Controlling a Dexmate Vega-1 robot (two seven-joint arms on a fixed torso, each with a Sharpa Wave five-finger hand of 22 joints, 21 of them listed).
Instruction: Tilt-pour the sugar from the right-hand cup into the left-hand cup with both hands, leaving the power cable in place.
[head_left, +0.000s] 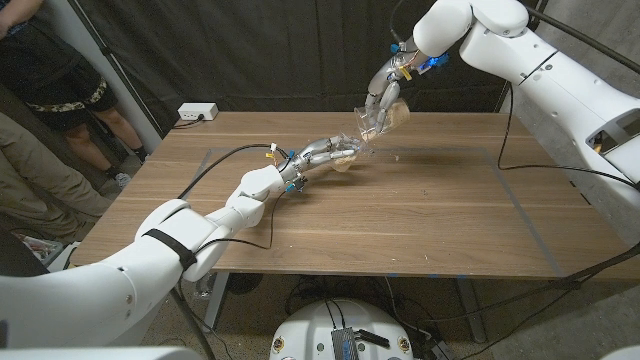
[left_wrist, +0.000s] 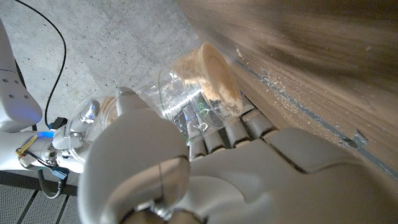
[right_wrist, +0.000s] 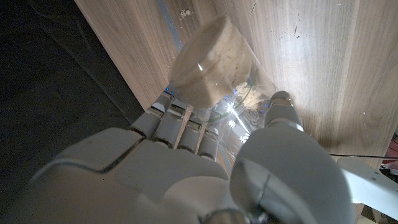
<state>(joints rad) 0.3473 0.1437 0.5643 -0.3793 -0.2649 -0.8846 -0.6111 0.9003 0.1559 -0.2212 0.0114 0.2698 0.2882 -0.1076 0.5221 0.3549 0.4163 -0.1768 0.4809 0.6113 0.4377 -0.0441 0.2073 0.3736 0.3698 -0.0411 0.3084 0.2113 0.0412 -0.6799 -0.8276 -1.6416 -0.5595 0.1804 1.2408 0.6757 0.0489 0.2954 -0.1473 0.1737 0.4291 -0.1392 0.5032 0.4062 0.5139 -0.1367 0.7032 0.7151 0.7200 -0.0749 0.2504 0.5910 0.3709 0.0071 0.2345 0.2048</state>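
Head view shows your right hand (head_left: 383, 100) raised above the far middle of the bench (head_left: 420, 220), grasping the right-hand cup (head_left: 378, 122). That clear cup is tipped over: its long axis slants down toward the robot's left, its mouth pointing at the left-hand cup (head_left: 345, 158), its base up toward the right. Your left hand (head_left: 325, 152) grasps the left-hand cup low over the bench, just under and beside the tipped cup's mouth; whether the two rims touch cannot be told.

In the right wrist view, your fingers (right_wrist: 180, 127) and thumb wrap the clear wall of the right-hand cup (right_wrist: 217, 68), and the sugar (right_wrist: 208, 59) sits as a pale packed mass at its far end.

In the left wrist view, your left hand (left_wrist: 186, 168) clasps the left-hand cup (left_wrist: 186, 99), which lies tilted with a layer of sugar (left_wrist: 208, 78) at its far end.

A black power cable (head_left: 215, 165) runs over the bench's left part, near your left forearm.
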